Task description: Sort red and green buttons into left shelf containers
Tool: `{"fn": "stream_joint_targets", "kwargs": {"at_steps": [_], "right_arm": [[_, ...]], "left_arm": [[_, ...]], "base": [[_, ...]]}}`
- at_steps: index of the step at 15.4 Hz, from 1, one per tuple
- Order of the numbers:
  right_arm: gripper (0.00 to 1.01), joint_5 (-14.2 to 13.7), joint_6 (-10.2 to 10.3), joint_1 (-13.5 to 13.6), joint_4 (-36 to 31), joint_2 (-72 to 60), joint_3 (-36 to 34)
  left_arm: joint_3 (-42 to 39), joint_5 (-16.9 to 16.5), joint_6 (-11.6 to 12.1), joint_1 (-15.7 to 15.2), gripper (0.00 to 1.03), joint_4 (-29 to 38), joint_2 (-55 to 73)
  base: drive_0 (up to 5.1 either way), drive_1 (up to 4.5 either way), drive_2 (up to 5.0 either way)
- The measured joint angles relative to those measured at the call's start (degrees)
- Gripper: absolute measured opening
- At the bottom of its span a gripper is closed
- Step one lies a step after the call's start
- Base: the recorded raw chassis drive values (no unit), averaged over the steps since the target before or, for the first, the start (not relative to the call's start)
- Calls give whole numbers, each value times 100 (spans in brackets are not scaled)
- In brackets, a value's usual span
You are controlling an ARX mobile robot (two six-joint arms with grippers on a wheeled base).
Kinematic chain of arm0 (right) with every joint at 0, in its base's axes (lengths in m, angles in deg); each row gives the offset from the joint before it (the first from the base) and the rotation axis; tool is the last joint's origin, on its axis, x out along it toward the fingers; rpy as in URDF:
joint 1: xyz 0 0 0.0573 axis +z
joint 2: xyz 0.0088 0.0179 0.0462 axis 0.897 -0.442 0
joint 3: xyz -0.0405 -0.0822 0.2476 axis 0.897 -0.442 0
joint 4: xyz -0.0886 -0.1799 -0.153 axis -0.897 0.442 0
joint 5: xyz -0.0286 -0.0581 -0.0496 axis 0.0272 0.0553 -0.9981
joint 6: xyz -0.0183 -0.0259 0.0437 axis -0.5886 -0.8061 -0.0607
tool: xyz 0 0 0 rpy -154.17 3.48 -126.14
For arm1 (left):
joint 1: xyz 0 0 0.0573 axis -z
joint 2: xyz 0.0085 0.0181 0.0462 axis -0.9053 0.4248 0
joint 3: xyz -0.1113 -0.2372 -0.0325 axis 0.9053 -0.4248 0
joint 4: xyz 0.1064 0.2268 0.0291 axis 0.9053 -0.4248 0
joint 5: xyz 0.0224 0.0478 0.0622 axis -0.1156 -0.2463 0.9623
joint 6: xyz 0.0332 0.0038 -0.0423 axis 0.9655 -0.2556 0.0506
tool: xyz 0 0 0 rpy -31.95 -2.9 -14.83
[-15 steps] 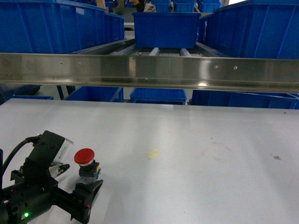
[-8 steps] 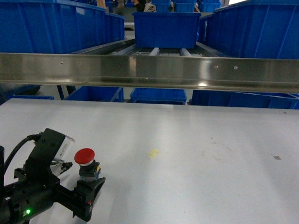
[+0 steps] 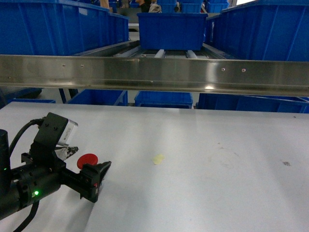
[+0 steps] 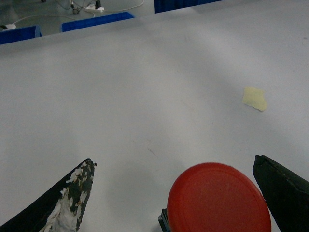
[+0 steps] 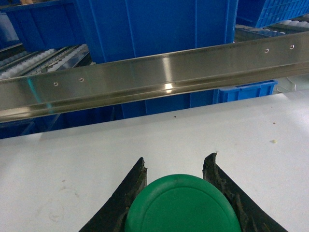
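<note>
Judging by both buttons, you've binned nothing: left pincer (image 4: pixel 176 193) gapes around the red button (image 4: pixel 218 198) (ungripped), right pincer (image 5: pixel 176 176) clenches the green button (image 5: pixel 182 205).

Red button (image 3: pixel 88 159) upright; green button (image 5: pixel 182 205) between fingers (image 5: pixel 129 195)

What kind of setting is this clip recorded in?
Probably a warehouse or factory parts-sorting station: blue plastic bins sit on roller racks behind a steel rail, with a plain white worktable in front.
</note>
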Motion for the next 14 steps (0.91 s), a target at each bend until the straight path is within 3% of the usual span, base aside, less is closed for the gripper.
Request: {"fn": "stream_joint_targets", "kwargs": {"at_steps": [4, 6, 13, 14], "right_arm": [[31, 0, 0, 0, 0, 0, 0], [31, 0, 0, 0, 0, 0, 0], [31, 0, 0, 0, 0, 0, 0], [31, 0, 0, 0, 0, 0, 0]], "left_arm": [[153, 2, 31, 63, 98, 0, 0], [221, 83, 133, 140, 98, 4, 11], [170, 358, 164, 289, 98, -11, 258], [173, 369, 201, 289, 92, 0, 267]], "base": [[0, 0, 0], [0, 0, 0], [0, 0, 0], [0, 0, 0]]}}
